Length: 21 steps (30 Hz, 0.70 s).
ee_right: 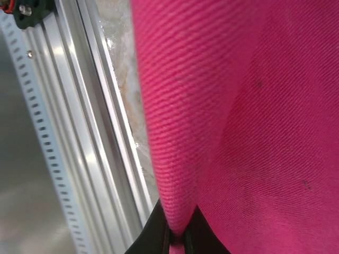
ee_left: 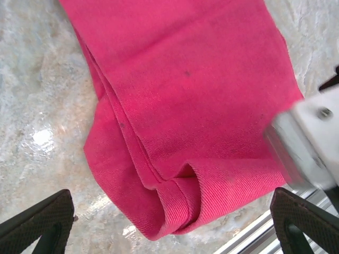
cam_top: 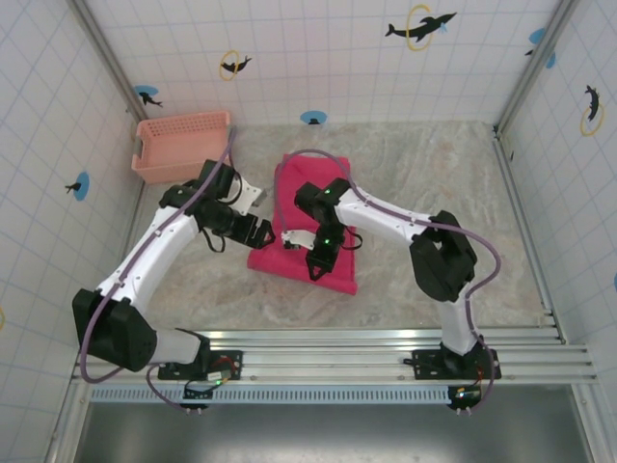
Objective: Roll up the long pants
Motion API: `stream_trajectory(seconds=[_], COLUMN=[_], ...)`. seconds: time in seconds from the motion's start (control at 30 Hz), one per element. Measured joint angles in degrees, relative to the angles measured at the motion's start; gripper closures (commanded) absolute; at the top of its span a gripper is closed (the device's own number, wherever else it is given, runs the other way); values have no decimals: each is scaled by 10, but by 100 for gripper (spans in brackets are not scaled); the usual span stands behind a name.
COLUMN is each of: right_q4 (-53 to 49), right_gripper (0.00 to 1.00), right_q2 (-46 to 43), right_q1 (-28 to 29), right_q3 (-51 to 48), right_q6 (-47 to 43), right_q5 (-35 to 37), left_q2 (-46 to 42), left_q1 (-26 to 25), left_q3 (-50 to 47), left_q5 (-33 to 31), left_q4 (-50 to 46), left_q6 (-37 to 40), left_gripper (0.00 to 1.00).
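From above, you see the long pants (cam_top: 287,198), bright pink-red soft cloth, lying folded into a long strip in the middle of the beige marbled table (cam_top: 434,174), with one end towards the arms. The left gripper (cam_top: 258,212) hovers just beside the strip's left edge. The right gripper (cam_top: 317,268) is down on the cloth near its near end, and the right arm crosses over the strip and covers part of it. A salmon-pink plastic lattice basket (cam_top: 183,145) stands in the far left corner, well apart from the cloth. Behind it rises the white tiled wall (cam_top: 318,58) with dolphin stickers.

From your left wrist, the left gripper (ee_left: 169,211) stands wide apart and released — its black fingers (ee_left: 39,222) sit at the bottom corners with nothing between them but cloth below. The long pants (ee_left: 201,106) show stacked layers along the left edge and a hemmed end curled over. A blurred white part (ee_left: 307,143) cuts in at the right edge; it belongs to the right gripper. A silver metal rail (ee_left: 259,238) runs beneath it.

From your right wrist, the right gripper (ee_right: 177,238) is clenched on a raised fold of the long pants (ee_right: 254,132) — the black tips meet with cloth pinched between them. The ribbed rail (ee_right: 90,132) runs along the left, and a sliver of table (ee_right: 119,53) lies between it and the cloth.
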Motion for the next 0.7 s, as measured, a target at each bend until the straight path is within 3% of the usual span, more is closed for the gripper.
stream_trajectory(seconds=[0.33, 0.7], right_q4=[-59, -113], right_gripper=[92, 92], right_q2=[117, 201], right_q1=[-30, -40], right_q3=[84, 160], right_q6=[-20, -40], right_q5=[-127, -170], left_q2=[32, 71], left_q1=[-85, -125], left_q3=[-55, -75], left_q5=[-28, -148], left_q4=[15, 35], left_q6=[-77, -96], left_gripper=[3, 2])
